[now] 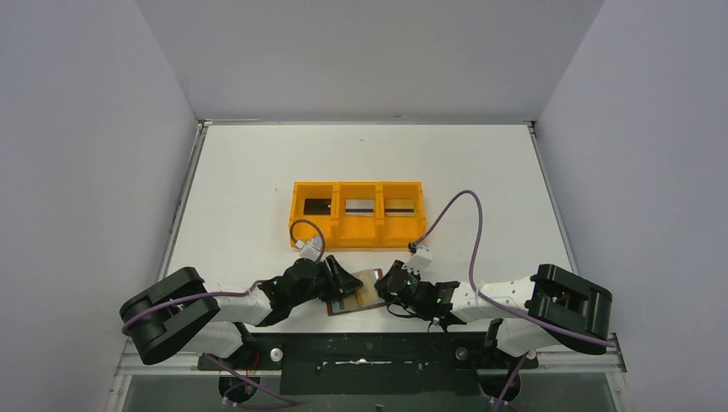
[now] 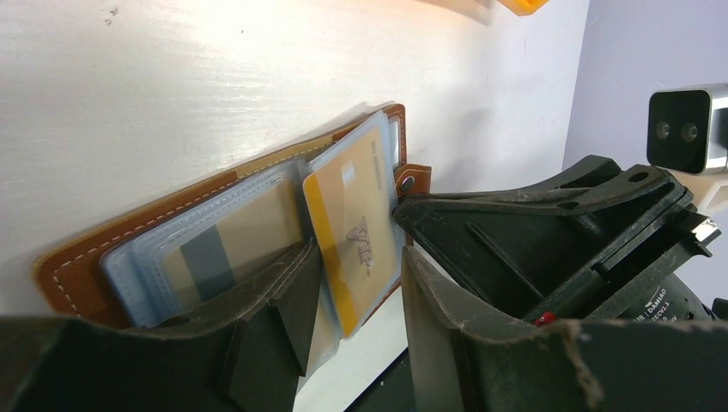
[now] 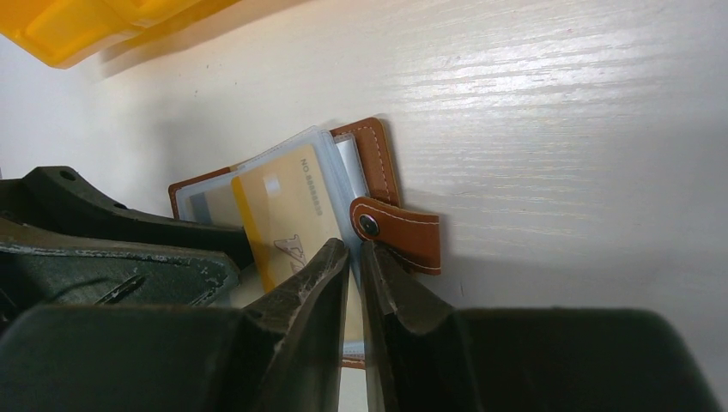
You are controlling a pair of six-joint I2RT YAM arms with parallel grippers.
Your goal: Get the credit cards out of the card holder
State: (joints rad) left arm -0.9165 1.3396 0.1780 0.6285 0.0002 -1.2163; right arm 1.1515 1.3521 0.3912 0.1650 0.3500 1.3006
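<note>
Two grippers low at the middle of the table's [image 1: 257, 172] near edge, the card holder [image 1: 359, 297] between them. Furthest left, left gripper [image 2: 360, 255]: jaws partly apart, straddling the near end of a tan-gold card [image 2: 348, 219], contact with its edges not discernible. Just left of that card, under a clear pocket, a second card [image 2: 219, 249] with a dark stripe, fully tucked in. Card holder lying open and flat, brown leather down, pale pockets up. Gold card's long axis running far to near, roughly in line with the left fingers, its near end reaching in between them. Left arm therefore the better placed. Likely next: a close on the card, then a straight pull along that axis toward the near edge. On the right, right gripper [image 3: 354, 251]: jaws all but closed, apparently pinching the right edge of a clear pocket just beside the snap tab [image 3: 402, 233], probably as an anchor. Farther back, orange tray [image 1: 297, 216], a card-like rectangle in each of its three compartments.
</note>
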